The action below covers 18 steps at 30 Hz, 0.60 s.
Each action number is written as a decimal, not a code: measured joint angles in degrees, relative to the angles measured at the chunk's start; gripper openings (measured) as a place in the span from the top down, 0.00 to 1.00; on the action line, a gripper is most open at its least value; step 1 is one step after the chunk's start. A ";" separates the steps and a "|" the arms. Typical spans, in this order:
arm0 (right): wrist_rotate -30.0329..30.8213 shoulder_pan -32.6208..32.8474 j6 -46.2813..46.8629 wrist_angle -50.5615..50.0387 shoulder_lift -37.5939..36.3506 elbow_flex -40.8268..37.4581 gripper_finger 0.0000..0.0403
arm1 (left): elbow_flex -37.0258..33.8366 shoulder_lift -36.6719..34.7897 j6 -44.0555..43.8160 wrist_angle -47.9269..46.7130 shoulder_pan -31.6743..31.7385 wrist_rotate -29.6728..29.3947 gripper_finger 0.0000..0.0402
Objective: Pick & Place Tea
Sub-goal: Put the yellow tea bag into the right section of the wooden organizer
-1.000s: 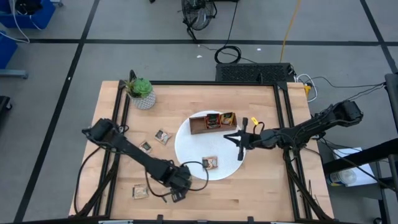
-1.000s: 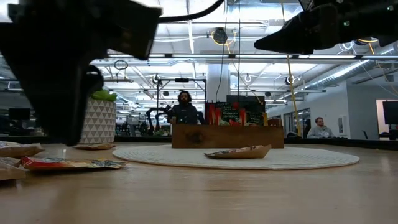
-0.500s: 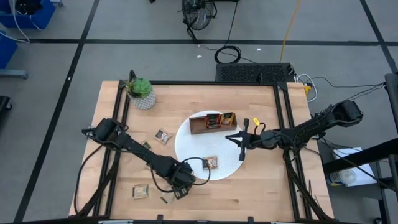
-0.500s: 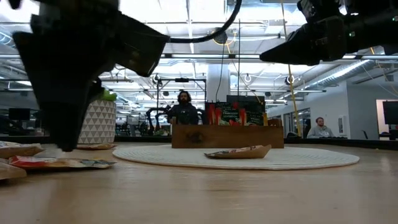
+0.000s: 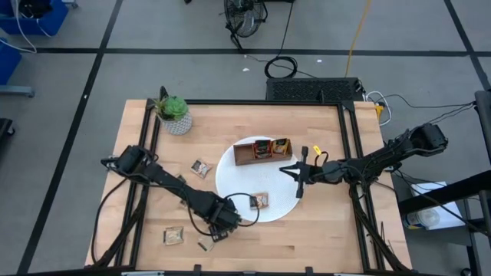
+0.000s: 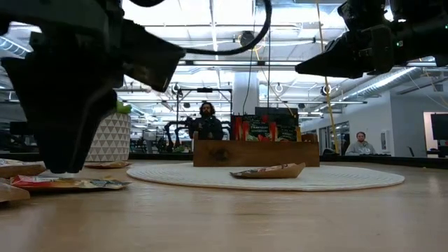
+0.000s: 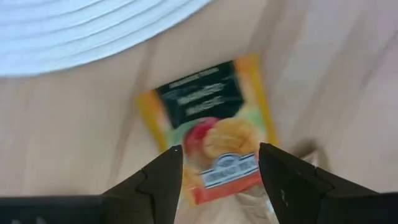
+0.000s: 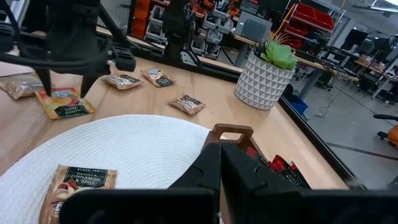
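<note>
An orange-yellow tea sachet with a mango picture lies flat on the wood, close to the white plate's rim. My left gripper hangs open just above it, pointing down, with one finger over each side. The right wrist view shows the same gripper over that sachet. In the high view the left gripper mostly covers the sachet. My right gripper is shut and hovers over the plate's right part. One sachet lies on the plate. Others stand in the wooden tray.
Loose sachets lie on the table's left half. A potted plant stands at the far left corner. The tray sits on the far part of the plate. Bare wood runs along the near edge.
My left gripper has turned slightly and sunk a little toward the orange sachet, staying open. The right gripper has kept its place over the plate.
</note>
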 joint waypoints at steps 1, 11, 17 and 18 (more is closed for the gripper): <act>0.00 0.00 -0.01 0.00 0.00 0.01 1.00 | 0.00 0.00 0.65 0.40 -0.15 0.00 0.47; 0.00 0.00 -0.02 0.02 0.00 0.02 1.00 | -1.91 0.00 -5.11 0.21 0.30 -1.01 0.47; 0.00 0.00 -0.04 0.00 0.00 0.02 1.00 | -5.00 -0.48 -12.72 4.23 0.29 0.71 0.47; 0.00 0.00 -0.03 0.01 0.00 0.02 1.00 | -5.42 -0.50 -13.91 5.05 0.40 1.39 0.47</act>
